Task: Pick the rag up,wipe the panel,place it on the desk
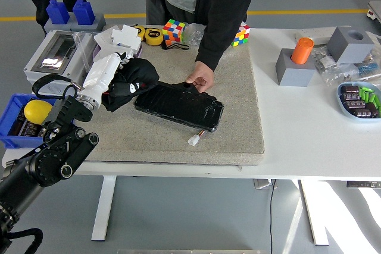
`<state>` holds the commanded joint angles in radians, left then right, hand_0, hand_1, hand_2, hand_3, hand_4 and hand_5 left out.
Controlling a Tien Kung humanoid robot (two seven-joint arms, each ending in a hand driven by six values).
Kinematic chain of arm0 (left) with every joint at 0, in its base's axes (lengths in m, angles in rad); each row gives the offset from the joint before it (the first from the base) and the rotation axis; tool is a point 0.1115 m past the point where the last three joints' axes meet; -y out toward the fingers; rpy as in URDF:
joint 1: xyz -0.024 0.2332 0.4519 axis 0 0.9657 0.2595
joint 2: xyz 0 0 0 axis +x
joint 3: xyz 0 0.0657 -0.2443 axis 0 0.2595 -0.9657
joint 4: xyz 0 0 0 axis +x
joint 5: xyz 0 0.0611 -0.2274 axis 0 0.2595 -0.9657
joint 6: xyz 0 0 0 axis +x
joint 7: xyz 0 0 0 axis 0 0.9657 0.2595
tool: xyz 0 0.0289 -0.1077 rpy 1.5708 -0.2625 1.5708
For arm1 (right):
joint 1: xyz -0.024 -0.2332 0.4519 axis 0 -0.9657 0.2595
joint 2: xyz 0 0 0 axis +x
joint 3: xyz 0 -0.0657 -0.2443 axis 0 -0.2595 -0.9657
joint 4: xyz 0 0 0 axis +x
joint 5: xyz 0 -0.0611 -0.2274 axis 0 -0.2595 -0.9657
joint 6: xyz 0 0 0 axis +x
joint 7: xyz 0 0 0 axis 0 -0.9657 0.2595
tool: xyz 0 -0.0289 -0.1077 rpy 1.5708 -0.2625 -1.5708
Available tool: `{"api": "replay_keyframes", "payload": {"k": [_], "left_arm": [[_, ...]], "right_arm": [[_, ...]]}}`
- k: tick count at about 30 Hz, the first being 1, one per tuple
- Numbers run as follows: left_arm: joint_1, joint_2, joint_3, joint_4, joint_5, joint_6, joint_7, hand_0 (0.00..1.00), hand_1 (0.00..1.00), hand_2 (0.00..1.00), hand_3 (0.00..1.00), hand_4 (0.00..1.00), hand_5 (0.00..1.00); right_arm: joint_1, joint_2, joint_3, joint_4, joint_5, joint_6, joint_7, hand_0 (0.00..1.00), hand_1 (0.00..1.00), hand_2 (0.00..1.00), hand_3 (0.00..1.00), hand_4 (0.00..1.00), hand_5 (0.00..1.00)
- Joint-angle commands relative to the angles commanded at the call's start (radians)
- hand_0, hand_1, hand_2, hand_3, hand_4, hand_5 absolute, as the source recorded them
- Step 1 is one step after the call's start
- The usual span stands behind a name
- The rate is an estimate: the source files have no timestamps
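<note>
Panel (178, 104) as my reference: black, glossy, lying at a slant on the grey mat (238, 129), its right end nearer me than its left. A small white connector (194, 141) sits on the mat just off the panel's near right corner.

My left hand (107, 75) comes in from the left, white fingers closed around the black rag (132, 81). I read the rag as bunched in the grip and sitting at the panel's left end, overlapping or just touching that corner; I cannot tell whether it presses on the surface. My right hand is out of view.

Person at the far side of the table, dark sleeve reaching down. The person's hand (200, 78) rests on the panel's far edge, fingers on it, steadying it.

Left of the panel, beyond the mat's edge: a grey electrical box (53, 57), and nearer me a blue bin (12, 124) holding a lemon (37, 111). Beyond the panel, near the far mat edge, a colour cube (174, 30). Well to the right, an orange cylinder (302, 49) stands in a grey block.
</note>
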<state>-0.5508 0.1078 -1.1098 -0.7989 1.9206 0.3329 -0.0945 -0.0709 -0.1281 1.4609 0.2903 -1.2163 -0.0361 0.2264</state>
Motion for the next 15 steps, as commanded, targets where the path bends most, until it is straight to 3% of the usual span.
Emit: {"api": "replay_keyframes", "payload": {"k": [9, 10, 15], "left_arm": [[0.061, 0.013, -0.145, 0.009, -0.017, 0.008, -0.03, 0.24, 0.332, 0.424, 0.557, 0.722, 0.002], [0.068, 0.014, -0.158, 0.014, -0.021, 0.008, -0.03, 0.271, 0.426, 0.462, 0.561, 0.723, 0.002], [0.092, 0.017, -0.176, 0.044, -0.055, -0.005, -0.043, 0.271, 0.426, 0.462, 0.561, 0.723, 0.002]], "right_arm": [[-0.001, 0.001, -0.004, 0.0, 0.0, 0.001, 0.0, 0.59, 0.596, 0.523, 0.525, 0.887, 0.349], [-0.001, 0.001, -0.004, 0.001, 0.001, 0.001, 0.0, 0.59, 0.597, 0.524, 0.525, 0.886, 0.349], [-0.003, 0.001, -0.001, -0.001, -0.001, 0.001, 0.0, 0.59, 0.597, 0.524, 0.525, 0.886, 0.349]]}}
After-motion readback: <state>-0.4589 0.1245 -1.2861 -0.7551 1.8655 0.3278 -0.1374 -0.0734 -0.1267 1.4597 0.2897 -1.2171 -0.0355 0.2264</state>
